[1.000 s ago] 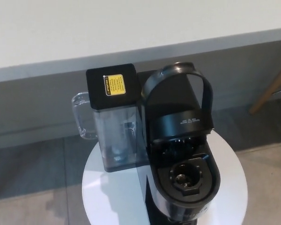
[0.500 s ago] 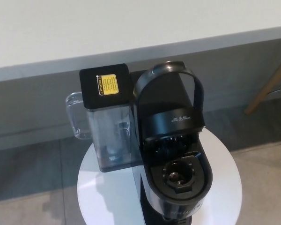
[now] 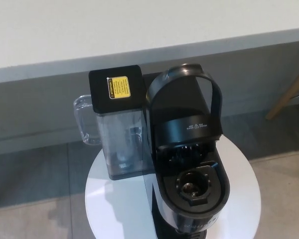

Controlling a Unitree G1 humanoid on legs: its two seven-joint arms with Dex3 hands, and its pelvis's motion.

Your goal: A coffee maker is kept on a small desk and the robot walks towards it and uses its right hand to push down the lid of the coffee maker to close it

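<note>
On the round white desk [image 3: 239, 199], nearest the camera, the coffee maker [image 3: 189, 194] stands with its pod chamber [image 3: 193, 187] exposed. Behind the chamber the lid [image 3: 187, 117] is raised on its arched handle, tilted up and away from the robot; its long axis runs front to back. Neither robot hand is in view, so whether each is open or closed cannot be told, nor which is nearer. As a judgement, the right hand must arrive from picture right, above the lid, and press down and forward. Left of the coffee maker, touching it, sits the water tank [image 3: 122, 144]; its black cap carries a yellow label [image 3: 119, 87], text too small to read. White print on the lid is likewise illegible.
</note>
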